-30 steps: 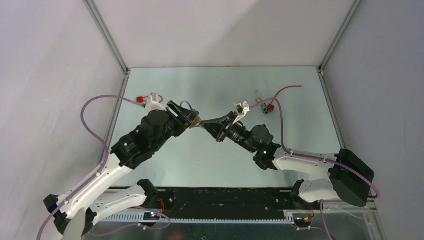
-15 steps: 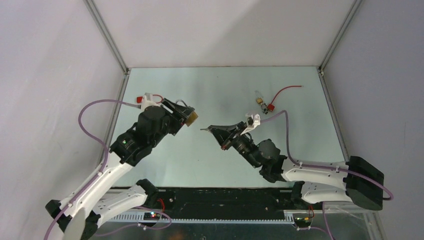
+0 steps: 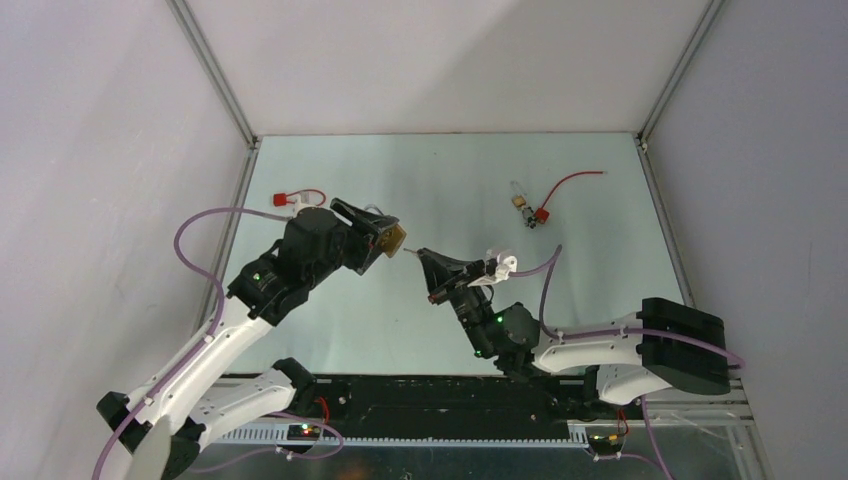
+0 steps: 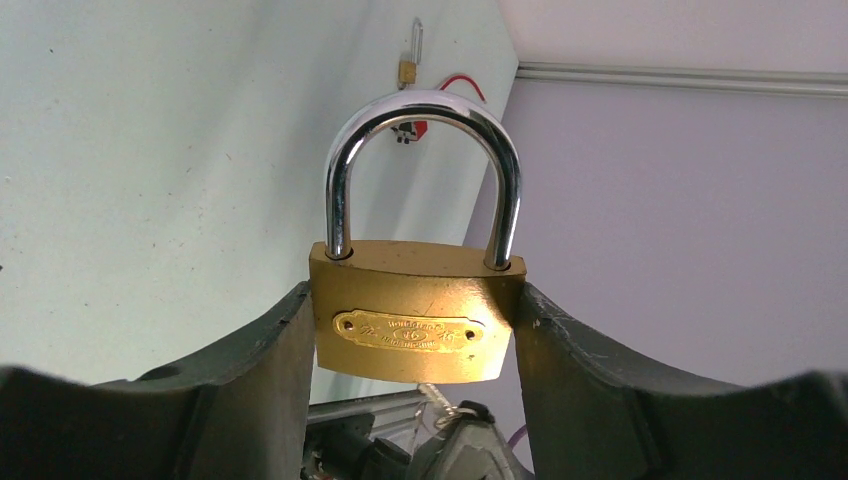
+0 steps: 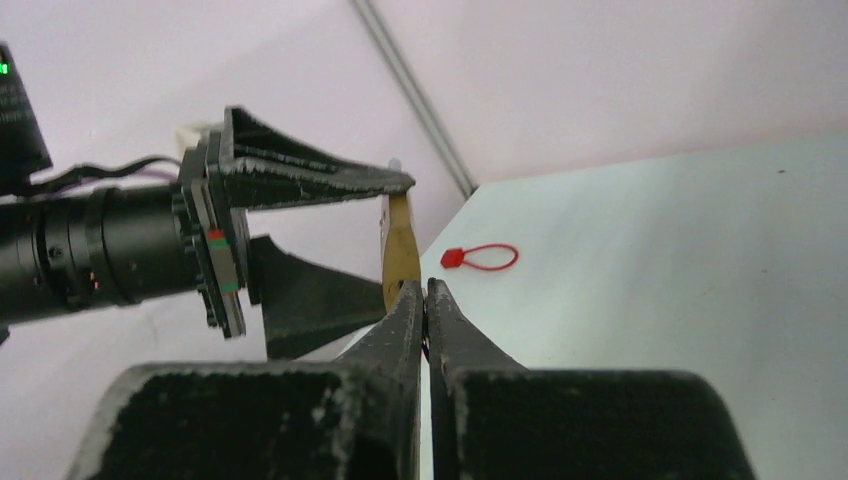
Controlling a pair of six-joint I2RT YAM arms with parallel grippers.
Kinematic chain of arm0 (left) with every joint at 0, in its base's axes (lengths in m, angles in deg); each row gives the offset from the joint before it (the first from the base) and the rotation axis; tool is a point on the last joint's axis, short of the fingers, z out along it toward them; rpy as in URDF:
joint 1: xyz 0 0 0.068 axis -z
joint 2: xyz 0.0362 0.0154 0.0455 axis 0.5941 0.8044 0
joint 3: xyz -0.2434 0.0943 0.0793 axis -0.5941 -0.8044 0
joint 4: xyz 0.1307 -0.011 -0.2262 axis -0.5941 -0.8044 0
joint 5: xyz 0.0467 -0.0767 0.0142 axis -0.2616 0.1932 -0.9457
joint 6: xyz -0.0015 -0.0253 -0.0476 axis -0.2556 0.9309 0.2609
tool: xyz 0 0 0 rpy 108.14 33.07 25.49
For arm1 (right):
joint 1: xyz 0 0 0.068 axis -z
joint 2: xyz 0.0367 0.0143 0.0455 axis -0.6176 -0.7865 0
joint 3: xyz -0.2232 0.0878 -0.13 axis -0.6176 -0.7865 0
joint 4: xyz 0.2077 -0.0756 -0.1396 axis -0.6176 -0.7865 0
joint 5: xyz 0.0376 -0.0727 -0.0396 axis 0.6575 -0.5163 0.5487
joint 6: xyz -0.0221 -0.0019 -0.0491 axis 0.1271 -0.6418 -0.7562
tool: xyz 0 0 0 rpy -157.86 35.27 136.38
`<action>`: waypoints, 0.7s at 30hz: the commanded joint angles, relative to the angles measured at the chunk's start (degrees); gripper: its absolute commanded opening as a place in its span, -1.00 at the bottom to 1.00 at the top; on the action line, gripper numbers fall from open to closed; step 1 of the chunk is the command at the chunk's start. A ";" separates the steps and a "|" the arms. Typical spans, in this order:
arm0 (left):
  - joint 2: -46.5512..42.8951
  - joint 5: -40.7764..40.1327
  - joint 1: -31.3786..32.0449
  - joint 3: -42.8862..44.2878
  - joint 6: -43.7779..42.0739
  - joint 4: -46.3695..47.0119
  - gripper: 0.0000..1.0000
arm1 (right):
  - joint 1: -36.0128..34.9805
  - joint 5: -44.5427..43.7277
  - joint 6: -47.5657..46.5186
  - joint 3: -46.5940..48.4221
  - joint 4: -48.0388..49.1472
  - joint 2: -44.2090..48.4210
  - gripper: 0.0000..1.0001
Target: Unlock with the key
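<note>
Moved: right pincer [image 5: 424, 298] has swung back in toward the padlock [image 4: 415, 325] after standing apart from it half a second ago, and its arm has folded nearer its base. Left pincer [image 3: 382, 236] has shifted slightly rightward.
Left pincer: clamped on the padlock's two brass flanks, shackle closed, held above the counter [image 3: 620, 250] at centre-left of the top view.
Right pincer: pressed fully together on the key [image 4: 436, 397]. A silvery end shows just under the padlock body, lower centre of the left wrist view.
Contact: whether the key has entered the keyway cannot be told.
Key, handling: judged light, thin, stiff and slick, apt to pivot between the pads. Best held by the bow, blade left free.
Padlock, handling: judged dense, hard and smooth-sided. A flank grip suits it and keeps the underside clear.
Also present: small second lock [image 3: 520, 203] and red tag [image 3: 284, 199], upper part of the top view.
</note>
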 commanded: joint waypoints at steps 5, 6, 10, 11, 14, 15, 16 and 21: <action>-1.76 0.89 -0.36 3.91 3.82 6.92 -1.00 | -1.34 -9.04 -5.73 4.74 9.85 -1.06 -1.00; -1.76 0.94 -0.33 3.92 3.98 7.11 -1.00 | -1.36 -8.98 -5.71 4.94 9.87 -1.12 -1.00; -1.80 0.93 -0.30 3.94 4.45 7.48 -1.00 | -1.78 -9.22 -6.46 5.45 9.67 -0.95 -1.00; -1.82 0.69 -0.30 3.97 4.49 7.67 -1.00 | -1.92 -9.46 -6.96 5.55 9.35 -1.03 -1.00; -2.08 0.14 -0.30 4.05 4.78 7.89 -1.00 | -2.33 -9.73 -6.39 5.68 8.04 -1.15 -1.00; -2.05 0.08 -0.36 4.11 4.95 8.01 -1.00 | -2.40 -9.64 -6.13 5.73 7.69 -1.16 -1.00; -1.99 0.06 -0.37 4.14 5.00 8.12 -1.00 | -2.36 -9.62 -5.65 5.73 7.12 -1.19 -1.00; -1.85 0.22 -0.34 4.36 5.14 8.59 -1.00 | -2.15 -9.04 -4.17 5.99 5.46 -1.36 -1.00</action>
